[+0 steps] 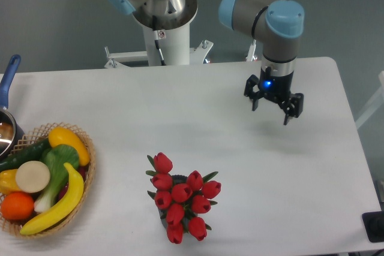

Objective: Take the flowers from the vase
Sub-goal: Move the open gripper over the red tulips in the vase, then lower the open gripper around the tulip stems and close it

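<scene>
The gripper point(271, 107) hangs above the right part of the white table point(198, 112), with its two fingers spread apart and nothing between them. A blue light shines on its wrist. The flowers point(181, 199) stand near the front edge of the table, well apart from the gripper, and they cover almost all of the vase point(176, 180). At the left edge, a wicker basket point(91, 166) holds toy fruit and vegetables.
</scene>
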